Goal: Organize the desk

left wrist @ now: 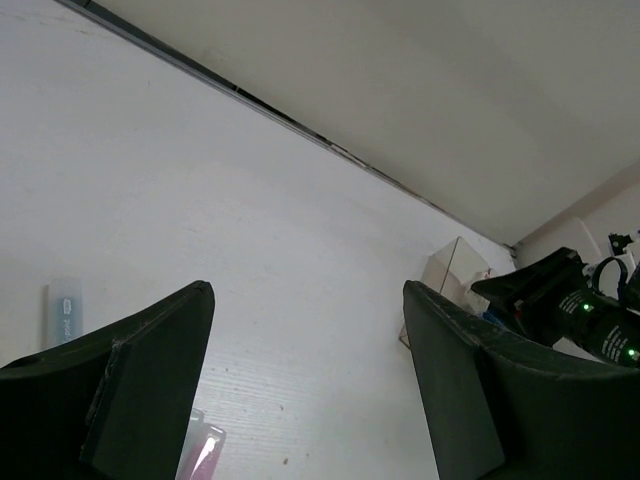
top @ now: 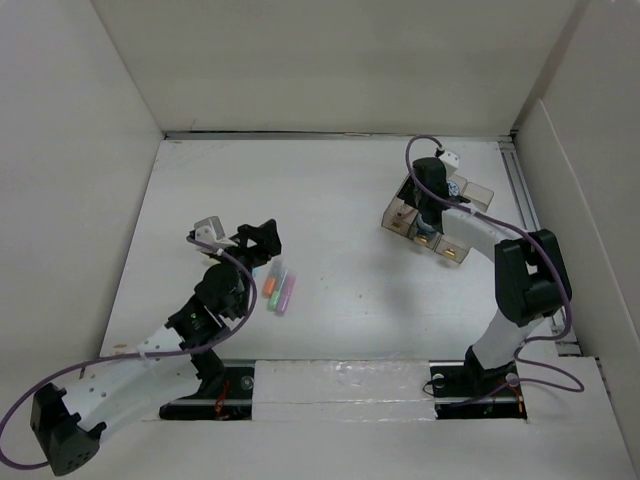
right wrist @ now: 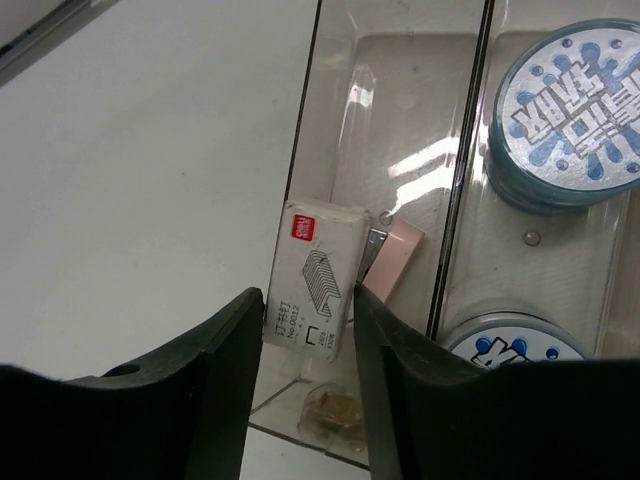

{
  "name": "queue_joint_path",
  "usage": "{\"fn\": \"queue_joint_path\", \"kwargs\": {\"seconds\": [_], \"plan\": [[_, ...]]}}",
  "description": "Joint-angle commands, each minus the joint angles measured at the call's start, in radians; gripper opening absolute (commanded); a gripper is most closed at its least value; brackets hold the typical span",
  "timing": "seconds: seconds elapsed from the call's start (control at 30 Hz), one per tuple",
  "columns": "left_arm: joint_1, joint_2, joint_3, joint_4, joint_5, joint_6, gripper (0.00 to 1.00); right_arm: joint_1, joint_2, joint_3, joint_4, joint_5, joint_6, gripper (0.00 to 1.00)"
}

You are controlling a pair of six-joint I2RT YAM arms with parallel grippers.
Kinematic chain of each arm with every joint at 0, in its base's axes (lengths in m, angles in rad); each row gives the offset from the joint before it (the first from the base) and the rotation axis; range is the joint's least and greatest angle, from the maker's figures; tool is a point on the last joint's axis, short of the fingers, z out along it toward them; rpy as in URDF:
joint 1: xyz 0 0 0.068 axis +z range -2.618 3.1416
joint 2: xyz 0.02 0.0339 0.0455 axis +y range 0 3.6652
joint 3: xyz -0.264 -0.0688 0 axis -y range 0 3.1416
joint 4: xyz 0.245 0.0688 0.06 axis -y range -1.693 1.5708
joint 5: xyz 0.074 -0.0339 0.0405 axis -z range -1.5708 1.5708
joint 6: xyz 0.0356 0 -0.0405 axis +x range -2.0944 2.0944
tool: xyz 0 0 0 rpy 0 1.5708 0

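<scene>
The desk [top: 350, 210] is a white tabletop walled by white panels. My right gripper [right wrist: 308, 295] hangs over the left compartment of a clear three-compartment tray [right wrist: 478, 150], opening around the lower end of a white staple box [right wrist: 312, 262]. A pink stick with a metal end [right wrist: 392, 258] lies right beside the box. In the top view that gripper [top: 425, 215] is over the tray [top: 400, 205] at the back right. My left gripper [top: 262, 243] stands open with nothing between its fingers, well above three highlighters [top: 278, 288] lying side by side at the left.
Two round blue-and-white tins [right wrist: 570, 110] fill the tray's middle compartment. A pale blue flat item [left wrist: 63, 310] lies on the desk left of my left gripper [left wrist: 308, 290]. One highlighter end [left wrist: 205, 450] shows below. The tray [left wrist: 445, 275] and right arm [left wrist: 560, 305] stand ahead.
</scene>
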Motion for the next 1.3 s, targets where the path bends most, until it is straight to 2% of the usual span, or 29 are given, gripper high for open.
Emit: {"fn": "queue_joint_path", "kwargs": {"seconds": [0.0,0.03,0.07,0.17,0.27,0.3,0.33,0.37,0.4,0.47,0.5,0.57,0.67,0.77,0.8,0.9,1.27], "plan": [[-0.005,0.041,0.058,0.013,0.012,0.010,0.72,-0.014,-0.006,0.038,0.028,-0.034,0.026,0.49],[-0.005,0.054,0.062,0.011,0.023,0.010,0.73,-0.014,-0.012,0.040,0.021,-0.031,0.028,0.66],[-0.005,0.066,0.066,0.011,0.027,0.017,0.73,-0.014,-0.019,0.038,0.018,-0.029,0.029,0.72],[0.004,0.132,0.080,0.014,0.032,0.018,0.73,-0.014,-0.067,0.011,0.031,-0.037,0.029,0.75],[0.004,0.221,0.124,-0.024,0.038,0.009,0.73,0.003,-0.116,-0.041,0.037,-0.055,0.043,0.72],[0.004,0.267,0.159,-0.041,0.047,0.006,0.72,0.017,-0.175,-0.075,0.083,-0.058,0.043,0.67],[0.004,0.285,0.181,-0.102,0.058,-0.003,0.72,0.032,-0.208,-0.112,0.134,-0.060,0.048,0.44],[0.004,0.308,0.201,-0.143,0.060,-0.012,0.72,0.072,-0.278,-0.183,0.163,-0.075,0.055,0.28],[0.004,0.357,0.233,-0.248,0.067,-0.052,0.67,0.118,-0.376,-0.287,0.253,-0.110,0.054,0.01],[0.004,0.373,0.236,-0.286,0.072,-0.093,0.64,0.175,-0.406,-0.317,0.275,-0.118,0.049,0.00],[-0.016,0.377,0.232,-0.346,0.074,-0.112,0.57,0.202,-0.430,-0.346,0.296,-0.121,0.046,0.00],[-0.036,0.352,0.203,-0.425,0.083,-0.176,0.52,0.270,-0.519,-0.411,0.294,-0.077,0.041,0.00],[-0.045,0.315,0.146,-0.472,0.142,-0.230,0.48,0.307,-0.570,-0.446,0.275,-0.093,0.055,0.11],[-0.045,0.287,0.108,-0.527,0.230,-0.272,0.49,0.350,-0.622,-0.506,0.297,-0.129,0.061,0.23],[-0.045,0.287,0.105,-0.541,0.271,-0.279,0.49,0.360,-0.628,-0.514,0.300,-0.133,0.060,0.31],[-0.045,0.310,0.080,-0.558,0.355,-0.293,0.51,0.360,-0.636,-0.520,0.283,-0.147,0.057,0.39],[-0.045,0.327,-0.010,-0.538,0.432,-0.341,0.51,0.370,-0.662,-0.532,0.304,-0.190,0.048,0.41]]}}
